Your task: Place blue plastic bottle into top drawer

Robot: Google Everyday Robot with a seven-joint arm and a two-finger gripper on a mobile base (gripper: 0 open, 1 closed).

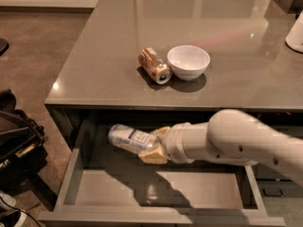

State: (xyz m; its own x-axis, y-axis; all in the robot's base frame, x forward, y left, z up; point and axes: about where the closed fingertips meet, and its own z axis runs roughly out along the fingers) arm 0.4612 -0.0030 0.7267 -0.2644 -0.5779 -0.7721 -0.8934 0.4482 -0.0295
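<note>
The blue plastic bottle [129, 139] lies sideways in my gripper [155, 145], its far end pointing left. The gripper's tan fingers [152, 156] are shut on the bottle's near end. The bottle hangs inside the open top drawer [71, 176], over its back left part, above the flat grey bottom. I cannot tell whether it touches the bottom. My white arm [236, 143] reaches in from the right, below the desk's front edge.
On the grey desk top [104, 56] a gold-brown can [154, 65] lies on its side beside a white bowl [188, 62]. A white object [295, 32] stands at the right edge. A dark bag [16, 141] sits on the floor at the left.
</note>
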